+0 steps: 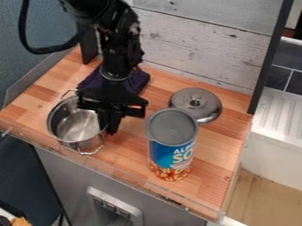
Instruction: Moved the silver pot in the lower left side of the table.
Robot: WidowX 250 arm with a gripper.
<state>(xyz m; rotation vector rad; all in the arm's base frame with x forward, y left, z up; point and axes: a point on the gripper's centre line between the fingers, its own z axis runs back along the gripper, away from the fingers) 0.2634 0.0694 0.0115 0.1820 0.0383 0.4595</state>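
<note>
Tabletop is made of striped lt.-brown wood, w/ a clear strip fitted along the front edge. It is backed by a whitish plank wall, bounded at R of view by a dark post. Silver pot is placed upright at lower L of table, near front edge; gripper is positioned at its R rim. Whether gripper is open or closed can't be told. Dark purple cloth is seen behind, partly hidden by the arm. Lid is set knob up, R of centre, w/ a tall can stood in front of it. Below, a grey front panel w/ switches is seen. Room: blue-grey wall at L; dark tiles, ridged white surface & wood floor at R.
</note>
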